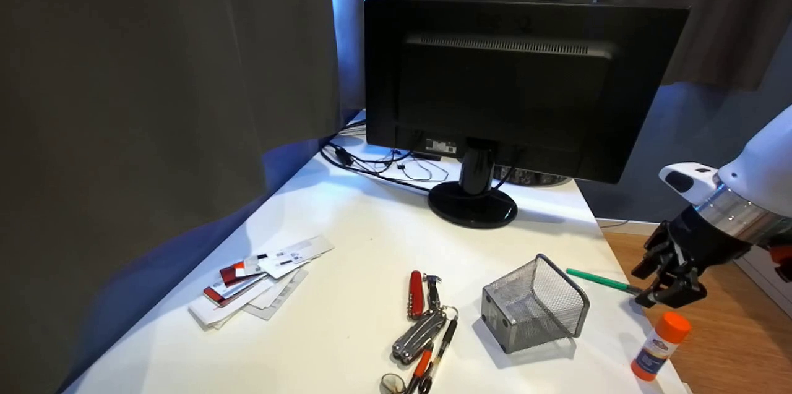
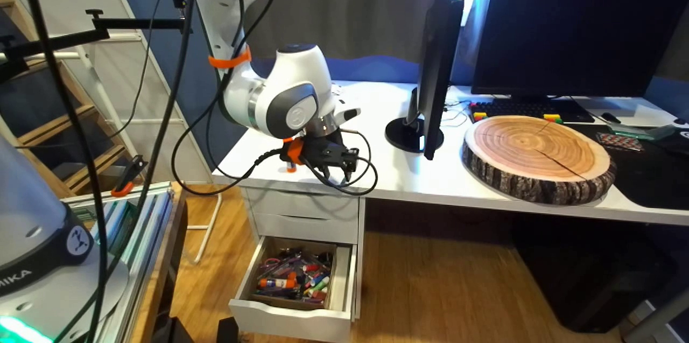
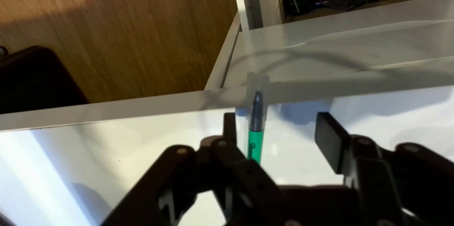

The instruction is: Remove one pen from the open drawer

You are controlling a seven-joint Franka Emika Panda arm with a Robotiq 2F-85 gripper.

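The green pen point(image 1: 597, 279) lies on the white desk beside the mesh basket, one end at the desk's edge. In the wrist view the pen point(image 3: 255, 144) points up the picture between my fingers, nearer the left finger, and its clear cap reaches past the desk edge. My gripper point(image 3: 278, 132) is open, with a wide gap between the fingers; it also shows in both exterior views point(image 1: 649, 282) point(image 2: 338, 170). The open drawer point(image 2: 290, 319) stands below the desk top and holds a box of mixed pens and markers; part of it shows in the wrist view point(image 3: 244, 2).
The mesh basket point(image 1: 535, 307) lies on its side. An orange-capped glue stick point(image 1: 661, 344) stands near the desk edge. A multi-tool point(image 1: 419, 335), a red knife point(image 1: 416, 295) and other pens lie left of the basket. A monitor point(image 1: 513, 91) and a wood slab point(image 2: 538, 149) stand on the desk.
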